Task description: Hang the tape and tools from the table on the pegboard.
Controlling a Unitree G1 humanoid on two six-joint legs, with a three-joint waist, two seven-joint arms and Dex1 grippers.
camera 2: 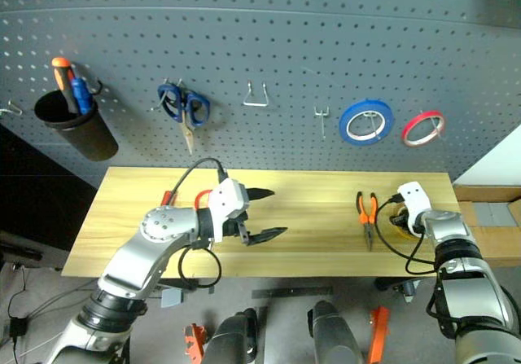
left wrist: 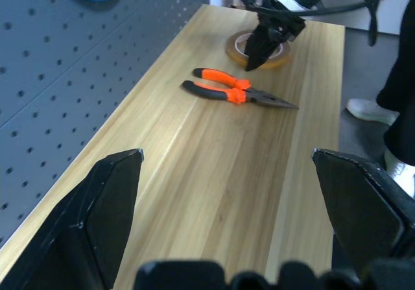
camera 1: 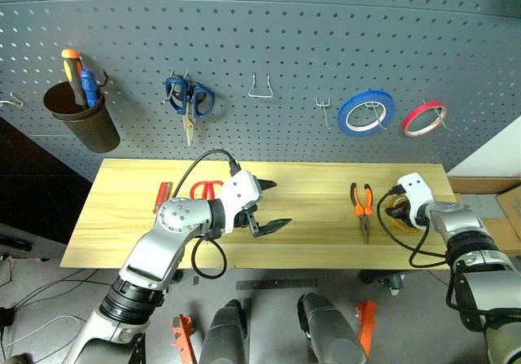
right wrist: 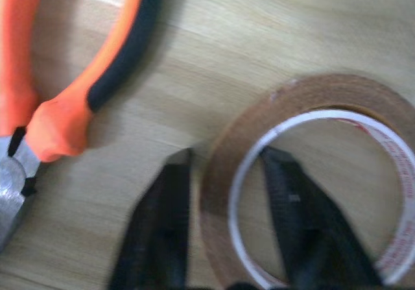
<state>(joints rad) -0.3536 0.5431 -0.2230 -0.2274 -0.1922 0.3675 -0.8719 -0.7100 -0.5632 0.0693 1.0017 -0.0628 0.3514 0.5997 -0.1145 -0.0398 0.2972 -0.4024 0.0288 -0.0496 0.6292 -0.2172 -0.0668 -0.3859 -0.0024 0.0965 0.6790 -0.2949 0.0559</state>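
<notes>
The tape point(right wrist: 324, 89), a thin tan ring, lies flat at the right end of the table point(camera 1: 309, 217). My right gripper point(right wrist: 227, 157) is open around the tape's wall, one finger inside the hole and one outside. The orange-and-black pliers point(camera 1: 362, 201) lie just left of the tape. Near the table's left end are the red-handled scissors point(camera 1: 206, 189) and the red screwdriver point(camera 1: 163, 196), partly behind my left arm. My left gripper point(camera 1: 277, 203) hangs open and empty over the middle of the table, pointing right. The pegboard point(camera 1: 285, 38) rises behind the table.
On the pegboard hang a dark cup point(camera 1: 81, 124) with orange and blue screwdrivers, blue scissors point(camera 1: 189, 99), a blue roll point(camera 1: 366, 111) and a red roll point(camera 1: 423, 118). Bare hooks point(camera 1: 260, 87) stand between scissors and blue roll. A cardboard box point(camera 1: 488, 193) adjoins the table's right end.
</notes>
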